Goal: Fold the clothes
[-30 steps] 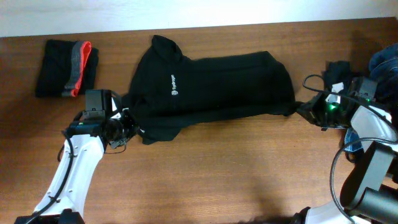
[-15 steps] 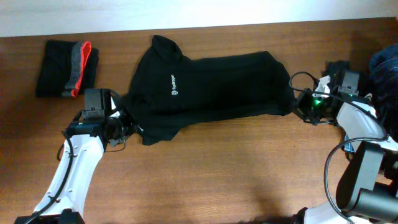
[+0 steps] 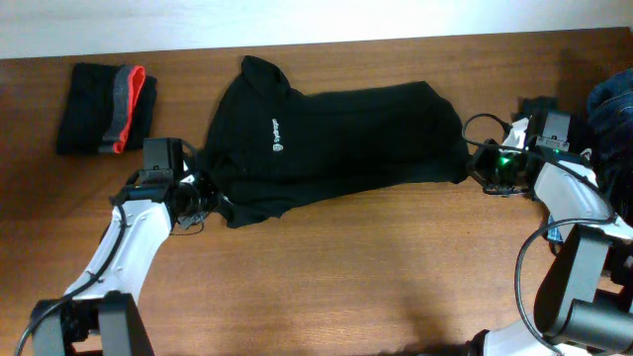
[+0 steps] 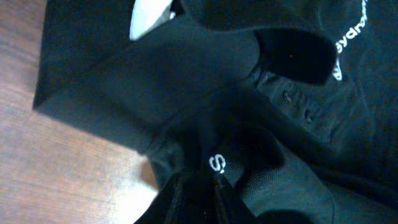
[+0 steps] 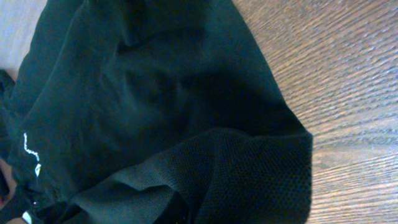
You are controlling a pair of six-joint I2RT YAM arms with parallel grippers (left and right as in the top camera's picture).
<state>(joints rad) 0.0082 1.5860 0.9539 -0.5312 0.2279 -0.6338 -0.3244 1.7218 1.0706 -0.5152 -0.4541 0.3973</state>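
Observation:
A large black short-sleeved shirt (image 3: 336,138) with a small white chest logo (image 3: 278,136) lies spread across the back middle of the table. My left gripper (image 3: 210,193) is at its lower left corner, partly open around a fold of the dark fabric; in the left wrist view the cloth (image 4: 186,93) runs down between the fingers (image 4: 177,193), with a small white size tag (image 4: 216,165) just above them. Over at the shirt's right end, my right gripper (image 3: 475,166) pinches the edge. The right wrist view is filled with black cloth (image 5: 155,93), which hides the fingertips.
A folded black, grey and red garment (image 3: 104,109) lies at the back left. Blue and dark clothes (image 3: 613,99) are piled at the right edge behind the right arm. Bare brown wood (image 3: 346,277) stretches along the front.
My right gripper has moved left toward the shirt, keeping its hold on the edge. The left arm has lowered slightly. The shirt's body has barely moved.

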